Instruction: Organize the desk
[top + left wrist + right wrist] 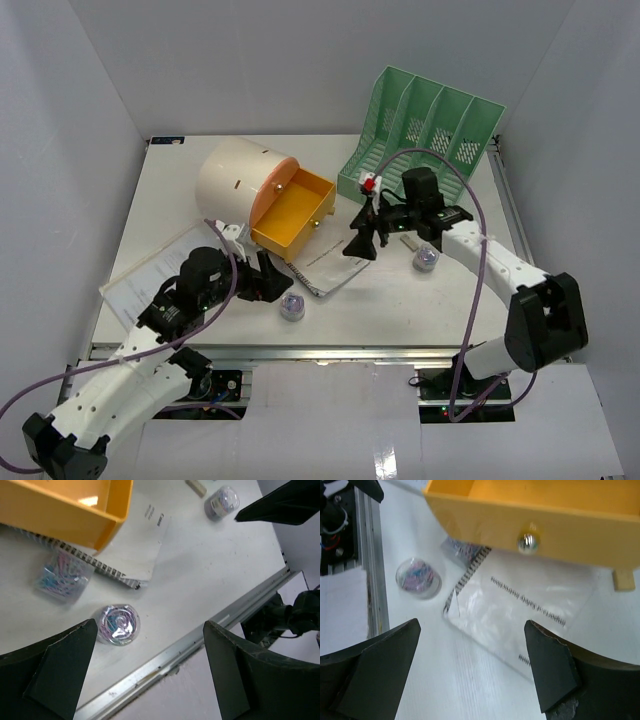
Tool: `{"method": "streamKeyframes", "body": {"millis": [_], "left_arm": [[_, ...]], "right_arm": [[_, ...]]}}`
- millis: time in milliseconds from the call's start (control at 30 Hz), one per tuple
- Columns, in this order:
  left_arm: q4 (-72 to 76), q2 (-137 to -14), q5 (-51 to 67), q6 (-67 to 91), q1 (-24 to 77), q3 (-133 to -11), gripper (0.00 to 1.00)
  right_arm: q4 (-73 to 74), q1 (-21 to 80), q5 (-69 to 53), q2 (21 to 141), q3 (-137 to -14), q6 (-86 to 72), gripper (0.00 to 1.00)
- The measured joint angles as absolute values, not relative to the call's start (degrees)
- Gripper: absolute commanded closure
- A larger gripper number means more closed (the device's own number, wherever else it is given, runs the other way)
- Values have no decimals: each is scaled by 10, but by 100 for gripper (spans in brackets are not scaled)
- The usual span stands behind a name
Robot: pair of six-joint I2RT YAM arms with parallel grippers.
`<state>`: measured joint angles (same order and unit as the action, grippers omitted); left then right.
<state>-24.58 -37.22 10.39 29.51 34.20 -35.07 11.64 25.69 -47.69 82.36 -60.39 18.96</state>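
On the white spiral-bound booklet in a clear sleeve (520,615), the right wrist view shows a line of black print upside down. It appears to read "Important Safety Instructions", though it is blurred. The left wrist view shows small print near the booklet's corner, too small to read.

Only the right wrist and top views show the round silver knob (528,542) on the front of the orange-yellow plastic drawer (293,210). Only the left wrist view shows plainly the clear packet of pastel paper clips (60,577) lying just beside the booklet's spiral edge. Only the top view shows the cream cylindrical drawer box (235,180) at upper centre, the mint-green slotted file rack (425,130) at upper right, and a printed sheet of paper (150,280) at left.

A small round clear pot of coloured clips (291,307) sits low in the centre, near the metal rail (300,352). A second such pot (426,260) sits right of centre.

The left gripper (150,680) is spread wide with nothing between its jaws. The right gripper (475,670) is likewise wide apart and holding nothing.

The desk (440,300) is a flat white tabletop filling the middle of the top view, enclosed by white walls (60,120).
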Motion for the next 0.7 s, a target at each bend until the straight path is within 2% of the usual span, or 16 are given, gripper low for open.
{"method": "streamKeyframes", "body": {"millis": [100, 200, 400, 700], "left_arm": [[-267, -393, 85, 345, 383, -351, 2], [-291, -425, 17, 396, 462, -352, 2], [-327, -569, -126, 493, 579, -364, 2], [-321, -680, -265, 547, 607, -377, 2]], "right_arm": [[146, 196, -514, 780, -556, 237, 8], [170, 133, -548, 769, -539, 263, 8], [182, 67, -604, 744, -535, 283, 8], [183, 56, -650, 738, -528, 290, 8]]}}
